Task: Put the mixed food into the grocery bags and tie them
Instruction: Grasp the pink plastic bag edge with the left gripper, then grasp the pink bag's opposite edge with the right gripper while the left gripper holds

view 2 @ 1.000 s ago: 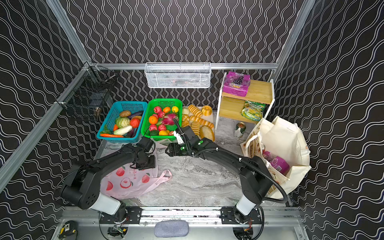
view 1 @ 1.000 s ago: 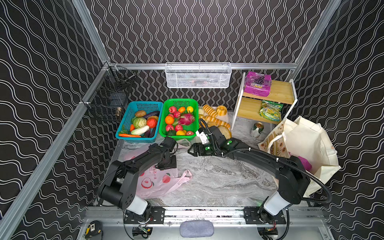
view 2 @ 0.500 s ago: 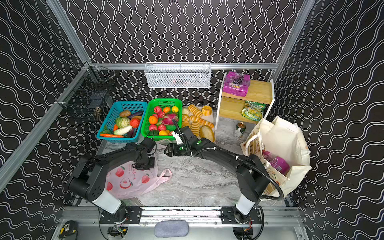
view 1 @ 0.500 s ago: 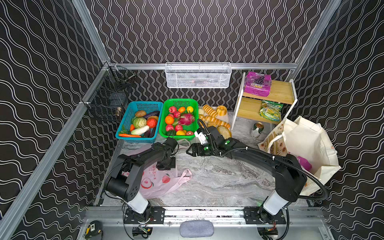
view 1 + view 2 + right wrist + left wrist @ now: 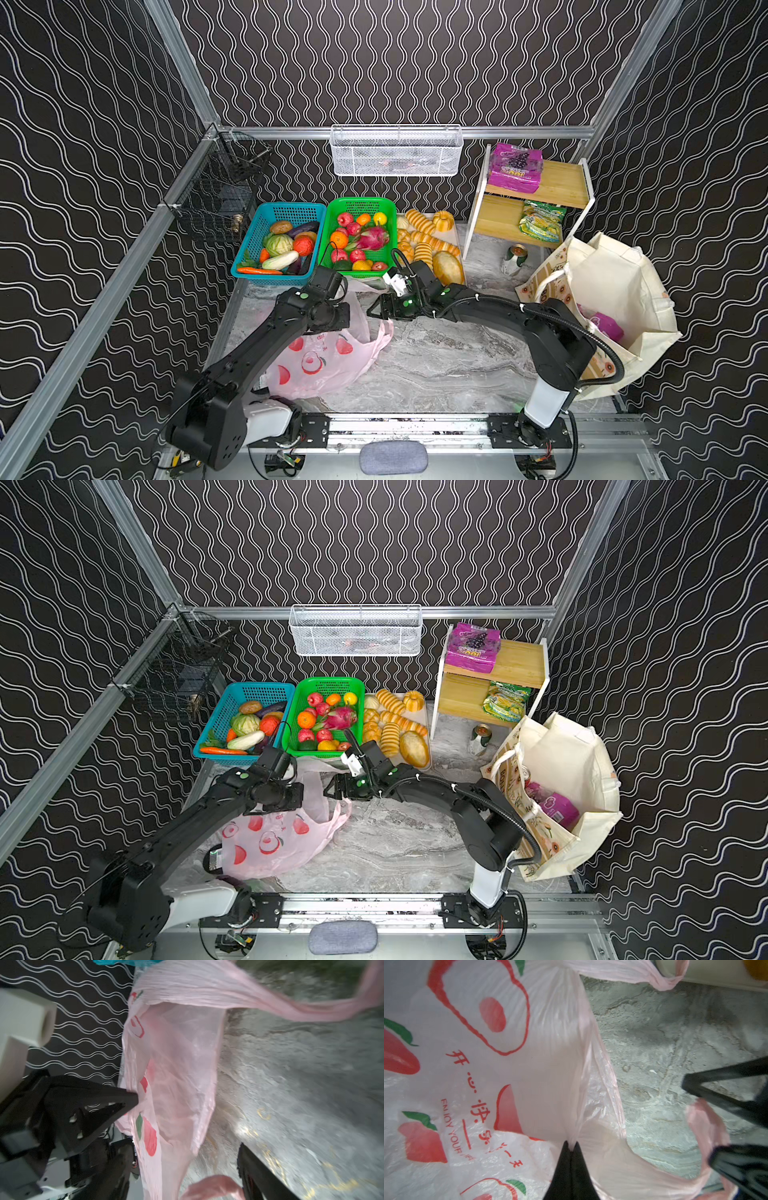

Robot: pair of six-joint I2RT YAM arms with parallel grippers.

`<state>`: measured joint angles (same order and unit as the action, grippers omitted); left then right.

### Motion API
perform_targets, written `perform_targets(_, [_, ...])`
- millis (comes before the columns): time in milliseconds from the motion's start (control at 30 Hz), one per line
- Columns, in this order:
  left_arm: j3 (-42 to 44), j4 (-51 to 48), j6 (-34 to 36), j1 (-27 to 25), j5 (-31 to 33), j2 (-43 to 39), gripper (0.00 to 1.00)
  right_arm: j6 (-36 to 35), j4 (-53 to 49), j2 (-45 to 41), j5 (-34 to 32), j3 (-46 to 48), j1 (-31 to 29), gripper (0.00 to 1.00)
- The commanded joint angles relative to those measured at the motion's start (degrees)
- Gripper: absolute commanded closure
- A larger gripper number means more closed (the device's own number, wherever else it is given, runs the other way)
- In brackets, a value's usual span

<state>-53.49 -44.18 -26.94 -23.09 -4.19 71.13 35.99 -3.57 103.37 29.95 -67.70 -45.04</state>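
The thin pink plastic grocery bag [image 5: 324,357] [image 5: 274,837] printed with red fruits lies at the front left. My left gripper [image 5: 571,1144] [image 5: 347,320] is shut on a pinch of its rim, holding that side up. My right gripper [image 5: 374,309] [image 5: 187,1184] stands open, with one pink handle loop [image 5: 209,1186] [image 5: 708,1126] between its fingers. The cream tote [image 5: 615,291] stands at the right with a purple packet [image 5: 604,328] inside. A dragon fruit [image 5: 372,239] and small round fruits fill the green basket [image 5: 361,205]. Another purple grape packet [image 5: 515,168] sits on the shelf.
A blue basket [image 5: 286,212] of vegetables stands left of the green one, bread loaves [image 5: 432,249] to its right. The wooden shelf [image 5: 557,187] holds a snack bag [image 5: 542,222]; a can [image 5: 515,255] stands below. A brown lettered print is on the tote.
My left gripper has closed on the pink bag's rim, and its arm has swung a little. The right gripper has stayed open close to the bag's handle.
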Motion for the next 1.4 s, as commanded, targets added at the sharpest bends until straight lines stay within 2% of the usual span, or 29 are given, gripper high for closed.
perform_targets(0, [-0.9,-2.67,0.6,-0.1,-3.61,-1.95,1.0,-0.56,3.76,1.78,1.45,-1.74,0.16,0.21])
perform_targets(133, [-1.08,-3.17,1.52,-0.06,-5.32,-3.48,1.0,-1.14,0.62,7.99,2.14,-5.84,1.91,0.22])
perform_targets(267, [-1.16,-3.69,2.47,-0.05,-5.51,-4.03,1.0,-0.57,1.77,10.63,1.14,-6.29,3.56,0.23])
perform_targets(333, [-1.33,-4.49,3.09,-0.04,-4.84,-4.17,1.0,0.91,4.6,10.45,2.21,-4.42,4.78,0.22])
perform_targets(433, [-1.39,-4.73,3.86,-0.03,-4.99,-4.62,1.0,2.94,9.84,12.11,8.15,-2.13,5.58,0.23])
perform_targets(533, [-1.35,-4.27,4.09,-0.08,-5.72,-5.0,1.0,4.84,13.61,14.53,12.36,-1.47,4.86,0.32])
perform_targets(800, [-2.0,-4.67,3.56,-0.04,-5.75,-6.03,1.0,10.77,24.97,15.61,12.87,1.56,2.21,0.36])
perform_targets(933, [-2.58,-4.63,2.71,-0.04,-5.49,-6.16,1.0,13.98,29.93,15.77,10.84,4.73,0.86,0.5])
perform_targets(1033, [-2.67,-4.59,2.04,-0.06,-5.09,-6.44,1.0,16.43,34.99,14.36,8.28,8.81,0.24,0.65])
perform_targets(1200, [-2.54,-4.66,1.73,-0.08,-5.13,-6.98,1.0,16.14,36.78,11.87,6.66,12.07,0.2,0.99])
perform_targets(1367, [-3.4,-5.77,1.62,-0.02,-4.44,-7.66,1.0,12.06,27.16,5.92,-0.32,12.66,0.26,1.0])
